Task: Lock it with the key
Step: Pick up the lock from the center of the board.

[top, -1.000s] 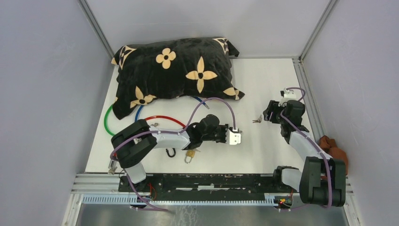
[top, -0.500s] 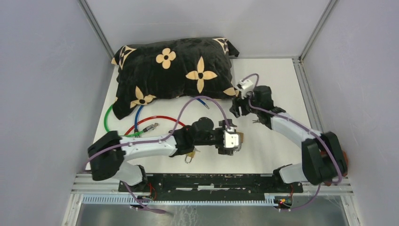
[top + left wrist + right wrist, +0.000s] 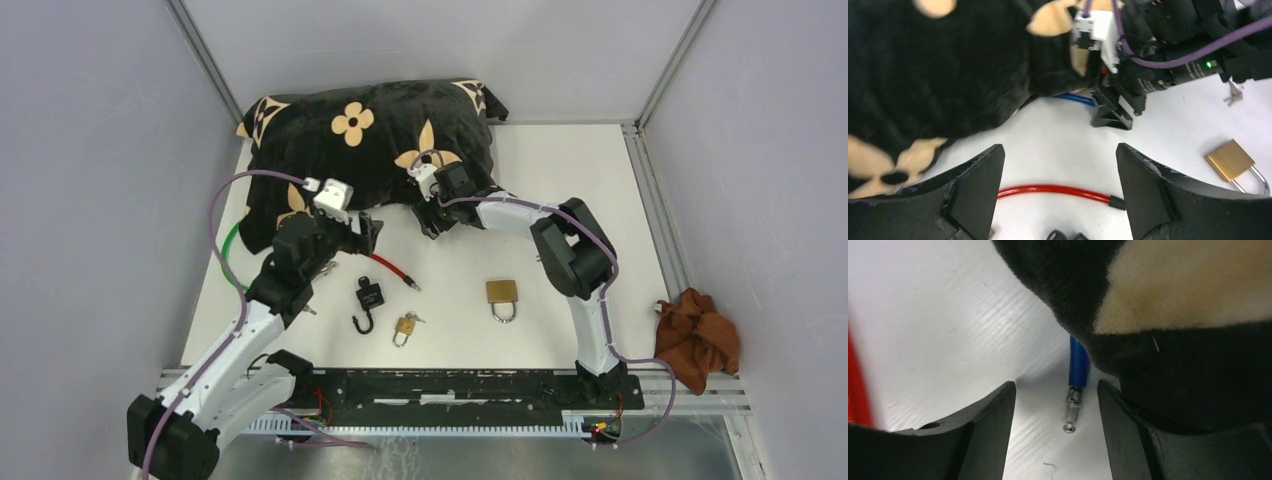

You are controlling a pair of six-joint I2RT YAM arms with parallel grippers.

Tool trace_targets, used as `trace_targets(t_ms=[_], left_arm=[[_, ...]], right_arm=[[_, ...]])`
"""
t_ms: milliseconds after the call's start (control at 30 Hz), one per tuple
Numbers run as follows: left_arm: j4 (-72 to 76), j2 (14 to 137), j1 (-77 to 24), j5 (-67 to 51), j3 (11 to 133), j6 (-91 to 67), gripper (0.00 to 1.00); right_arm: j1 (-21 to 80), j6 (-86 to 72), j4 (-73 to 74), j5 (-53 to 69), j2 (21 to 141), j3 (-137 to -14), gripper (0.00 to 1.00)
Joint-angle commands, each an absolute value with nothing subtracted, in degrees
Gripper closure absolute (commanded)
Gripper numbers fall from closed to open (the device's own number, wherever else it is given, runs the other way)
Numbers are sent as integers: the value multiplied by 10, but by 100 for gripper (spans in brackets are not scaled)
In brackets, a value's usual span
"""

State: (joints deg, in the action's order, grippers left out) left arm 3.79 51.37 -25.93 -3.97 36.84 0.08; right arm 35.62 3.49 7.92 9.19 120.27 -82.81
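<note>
A brass padlock [image 3: 503, 297] lies flat on the white table, shackle toward me, also in the left wrist view [image 3: 1233, 161]. A small bunch of keys [image 3: 1232, 95] lies beyond it. A smaller brass padlock [image 3: 405, 326] and a black lock [image 3: 368, 298] lie nearer the middle. My left gripper [image 3: 367, 230] [image 3: 1058, 150] is open above a red cable [image 3: 1058, 190], holding nothing. My right gripper [image 3: 432, 218] [image 3: 1055, 390] is open at the pillow's front edge, with the metal tip of a blue cable [image 3: 1074, 407] between its fingers, untouched.
A black pillow [image 3: 370, 150] with tan flowers fills the back left and overhangs the blue cable. A green cable [image 3: 228, 255] curves out from under it. A brown cloth [image 3: 698, 335] lies off the table's right edge. Grey walls enclose the table.
My left gripper opened, left the brass padlock on the table, and swung back-left toward the pillow. My right arm moved left to the pillow's front edge.
</note>
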Motion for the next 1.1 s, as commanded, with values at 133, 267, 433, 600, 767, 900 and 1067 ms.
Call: trace_targets(t_ms=[133,267,433,600,767,900,1067], left_arm=[[-85,432,-145,16,344,-123,17],[-89,453,-132,-10,357,-97,19],[-42,504,-131,-138,367,35,22],[-48,566,-133,-190,398,218,21],[-31,577,-132,-180,411,225,20],[-26,561,-133,-209,402,193,20],[-63,543,-133,-178,404,168,16]], right_arm=[[364,47,152,17,1267,-878,58],[365,74,166,57,1237,-843,100],[373,148,192,136,1092,-717,100],[373,128,246,111,953,-574,100],[369,95,309,62,894,-494,87],[370,113,314,32,927,-527,50],[395,152,277,47,1009,-642,30]])
